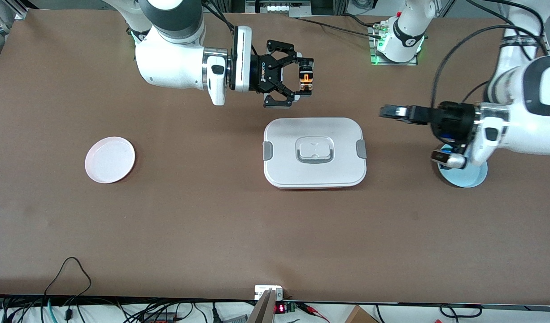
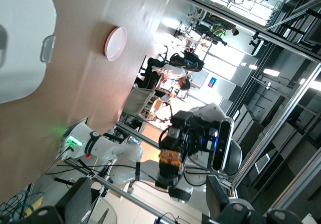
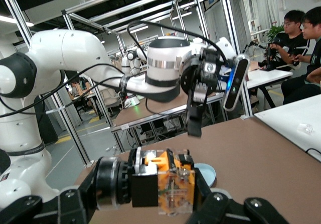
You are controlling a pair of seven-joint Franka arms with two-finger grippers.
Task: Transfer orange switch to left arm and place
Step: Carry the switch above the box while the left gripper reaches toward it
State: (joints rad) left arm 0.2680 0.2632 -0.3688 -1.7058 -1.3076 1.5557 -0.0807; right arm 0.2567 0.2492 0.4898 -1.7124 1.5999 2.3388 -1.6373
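Right pincer [image 1: 305, 77] gripping orange switch [image 1: 306, 79] up above tabletop [image 1: 212, 224] beside box [image 1: 314, 152], left pincer [image 1: 389, 111] hanging wide open beside box, holding nothing.

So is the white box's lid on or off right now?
On. The lid sits flat on the box, grey clips at both ends and the handle lying in its recess.

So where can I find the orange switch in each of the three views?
Front view: the orange switch is in the right claw, in the air above the table, next to the box.
Left wrist view: it shows low in the middle, held.
Right wrist view: large, low in the middle.
Shared landmark: the right claw holding it.
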